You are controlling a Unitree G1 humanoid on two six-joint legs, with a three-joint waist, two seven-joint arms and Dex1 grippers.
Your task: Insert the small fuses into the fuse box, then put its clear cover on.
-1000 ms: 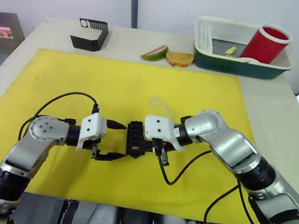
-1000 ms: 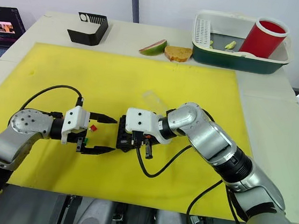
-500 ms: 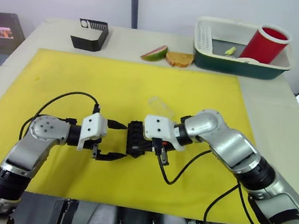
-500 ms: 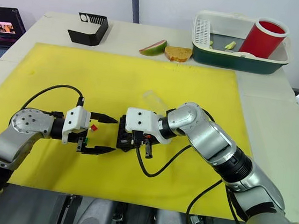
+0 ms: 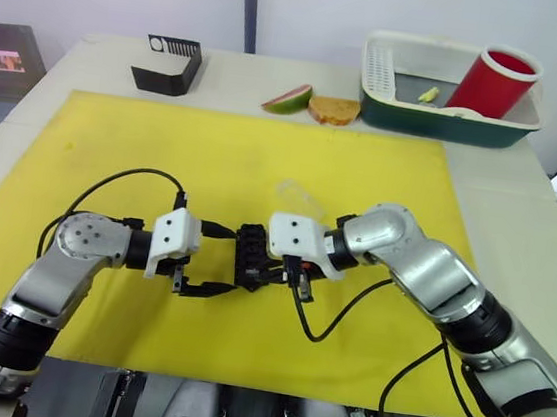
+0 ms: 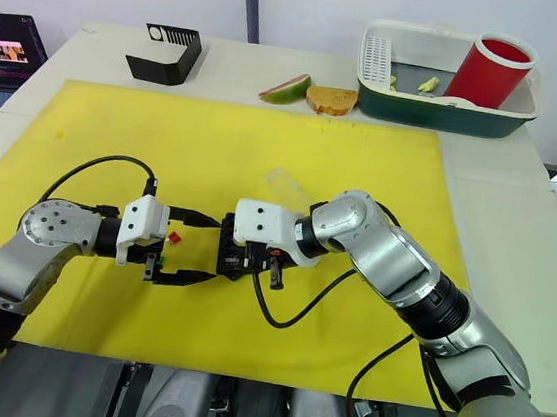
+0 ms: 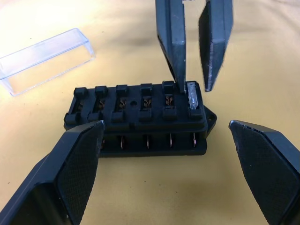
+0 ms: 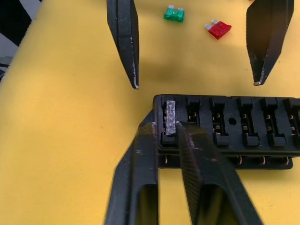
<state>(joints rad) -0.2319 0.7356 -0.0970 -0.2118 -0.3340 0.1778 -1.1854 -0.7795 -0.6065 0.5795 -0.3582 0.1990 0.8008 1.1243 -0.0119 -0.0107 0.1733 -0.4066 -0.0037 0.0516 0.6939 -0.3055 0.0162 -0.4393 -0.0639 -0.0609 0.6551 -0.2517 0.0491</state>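
Note:
The black fuse box (image 5: 250, 256) lies on the yellow mat (image 5: 264, 157). My right gripper (image 8: 167, 125) comes down on its end slot, fingers drawn close around a grey fuse (image 8: 170, 117) seated there. My left gripper (image 5: 217, 259) faces the box from the other side, wide open, one finger (image 7: 70, 178) off each end of the box. A red fuse (image 8: 219, 29) and a green fuse (image 8: 174, 13) lie loose on the mat under the left wrist. The clear cover (image 7: 44, 58) rests on the mat just beyond the box.
At the back of the table stand a black slotted stand (image 5: 169, 63), an apple slice (image 5: 288, 98), a piece of bread (image 5: 334, 109) and a green basin (image 5: 439, 121) holding a red cup (image 5: 494, 80). Cables loop beside both wrists.
My left gripper has kept its place by the fuse box. The right gripper and the box have stayed put.

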